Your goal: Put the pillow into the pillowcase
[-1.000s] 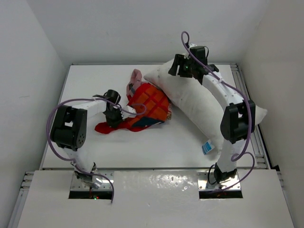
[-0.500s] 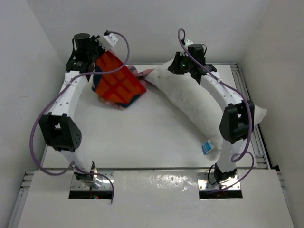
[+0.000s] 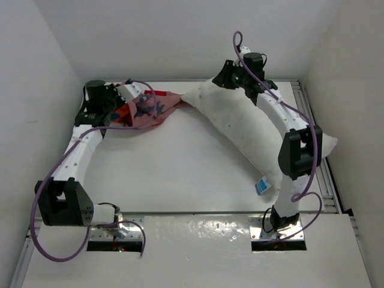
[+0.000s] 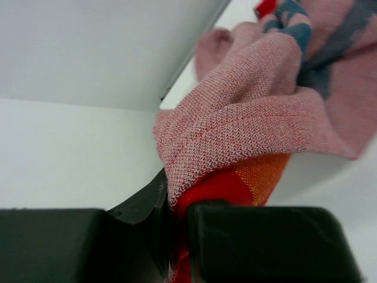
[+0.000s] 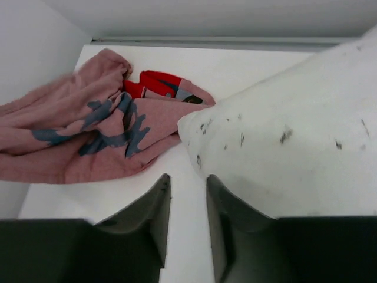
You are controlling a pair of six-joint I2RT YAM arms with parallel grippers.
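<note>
The pillowcase (image 3: 150, 108) hangs crumpled over the far left of the table, dull pink side with blue print up and a bit of red showing. My left gripper (image 3: 122, 99) is shut on its edge; in the left wrist view the fabric (image 4: 247, 124) is pinched between the jaws (image 4: 177, 215). The white pillow (image 3: 240, 129) lies diagonally from far centre to near right. My right gripper (image 3: 225, 77) hovers at the pillow's far-left corner. In the right wrist view its jaws (image 5: 187, 180) are slightly apart and empty, beside the speckled pillow corner (image 5: 283, 135), with the pillowcase (image 5: 88, 141) beyond.
White walls close in the table on the left, back and right. A metal rail (image 3: 307, 111) runs along the right edge. A small blue-and-white tag (image 3: 262, 186) sticks out of the pillow's near end. Bare tabletop (image 3: 180, 168) lies between the arms.
My left arm carried the pillowcase from the table's middle up to the far left, and holds it raised, pink side up. My right gripper stayed at the pillow's far corner.
</note>
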